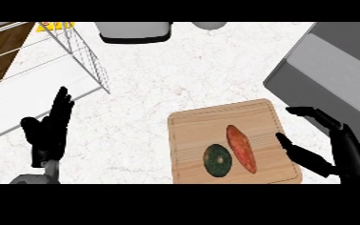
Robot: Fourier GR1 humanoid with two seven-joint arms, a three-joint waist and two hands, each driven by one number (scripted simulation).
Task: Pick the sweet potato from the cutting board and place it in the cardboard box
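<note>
Two items on the cutting board (211,119), near right of the worktop (175,71): sweet potato (241,148) lying lengthwise toward the board's right half, and a dark green round item (218,160) just left of it, nearly touching. Right hand (330,145) at the board's right edge, fingers and thumb spread apart, holding nothing, thumb tip over the board edge close to the sweet potato. Left hand (48,131) near left, fingers straight, upright, resting. Grey box (316,71) far right, beyond the board. Wire rack (81,57) far left.
</note>
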